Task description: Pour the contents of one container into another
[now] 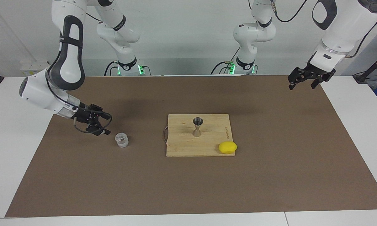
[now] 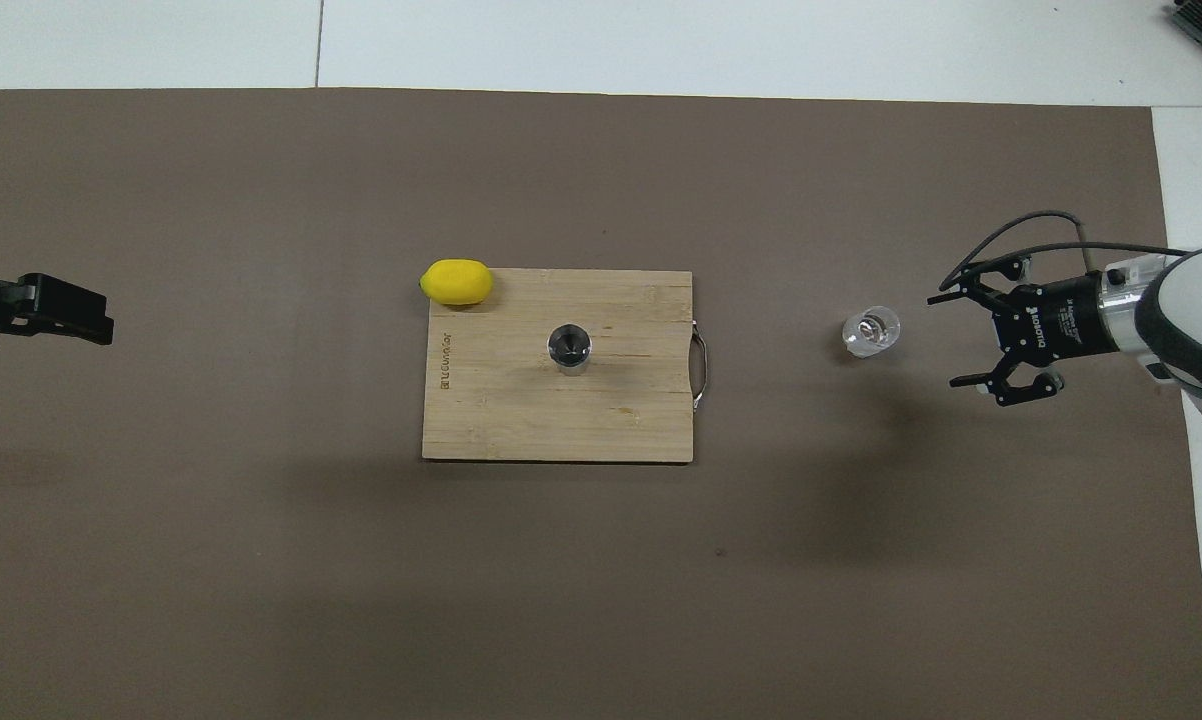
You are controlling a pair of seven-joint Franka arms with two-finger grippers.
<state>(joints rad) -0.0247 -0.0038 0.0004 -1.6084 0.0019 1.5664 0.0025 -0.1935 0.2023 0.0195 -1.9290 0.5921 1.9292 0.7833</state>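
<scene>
The clear glass tumbler (image 1: 121,140) (image 2: 871,332) stands upright on the brown mat, free of any grip, between the cutting board and the right arm's end of the table. My right gripper (image 1: 107,124) (image 2: 949,340) hangs open a short way off it, toward the right arm's end, with nothing between its fingers. The steel hourglass jigger (image 1: 197,126) (image 2: 569,346) stands upright in the middle of the board. My left gripper (image 1: 302,85) (image 2: 61,312) waits open, high over the mat's edge at the left arm's end.
A wooden cutting board (image 1: 182,147) (image 2: 501,420) with a metal handle lies mid-table. A yellow lemon (image 1: 227,147) (image 2: 456,282) sits at its corner that is farther from the robots, toward the left arm's end. A brown mat (image 1: 270,175) covers the table.
</scene>
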